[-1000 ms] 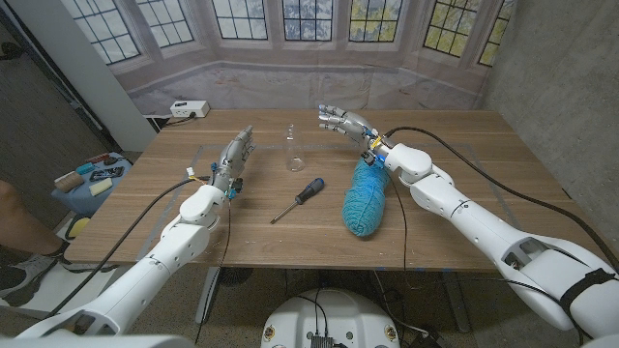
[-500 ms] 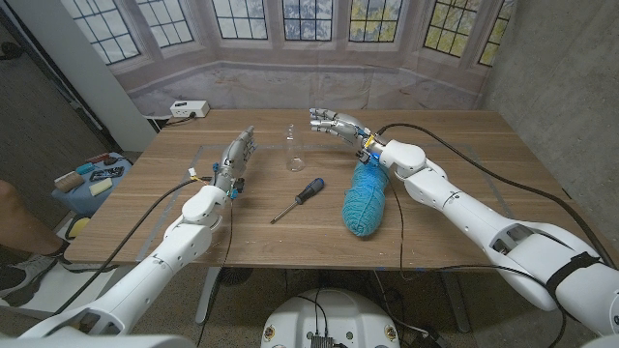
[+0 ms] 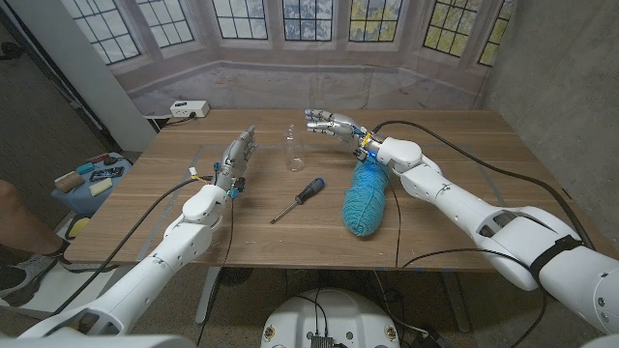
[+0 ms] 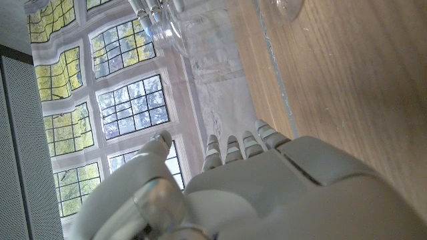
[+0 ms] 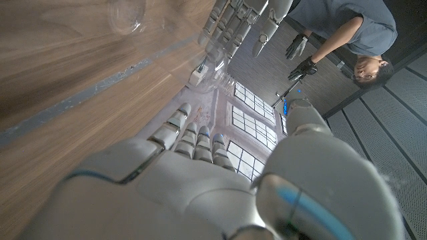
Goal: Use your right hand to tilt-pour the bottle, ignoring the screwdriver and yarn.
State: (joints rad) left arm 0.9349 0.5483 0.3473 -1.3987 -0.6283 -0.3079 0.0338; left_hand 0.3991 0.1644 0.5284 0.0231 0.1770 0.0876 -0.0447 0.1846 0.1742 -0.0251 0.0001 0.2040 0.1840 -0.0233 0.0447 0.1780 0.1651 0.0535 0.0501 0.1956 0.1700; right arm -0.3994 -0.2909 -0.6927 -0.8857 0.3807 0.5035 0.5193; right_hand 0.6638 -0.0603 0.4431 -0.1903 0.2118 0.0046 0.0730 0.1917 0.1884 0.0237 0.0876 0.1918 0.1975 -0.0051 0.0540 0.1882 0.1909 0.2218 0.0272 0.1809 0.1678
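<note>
Head view puts the bottle (image 3: 293, 150), a small clear one with a narrow neck and a rounded base, upright on the tabletop (image 3: 464, 193) toward the far middle. Its glass is hard to make out against the wood (only the outline and a glint give it away). The right hand (image 3: 327, 122) hangs just beside the bottle's neck, on the robot's right of it, fingers apart and reaching toward it, holding nothing; whether a fingertip touches the glass I cannot tell. In the right wrist view that hand (image 5: 200, 180) shows from behind with its fingers spread, and the bottle's round base (image 5: 127, 13) sits beyond them on the wood.

A screwdriver (image 3: 298, 199) with a dark handle lies nearer the robot, slanted, well apart from the bottle. Blue yarn (image 3: 366, 196) lies to the robot's right of the screwdriver, a long skein stretched under the right forearm.

On the other side, the left hand (image 3: 235, 158) is held on its edge above the tabletop, fingers straight and together, gripping nothing, apart from the bottle. The left wrist view shows the back of this hand (image 4: 267, 187) with the bottle (image 4: 165, 27) beyond it.

A person (image 5: 347, 33) in dark gloves appears behind the table in the right wrist view.
</note>
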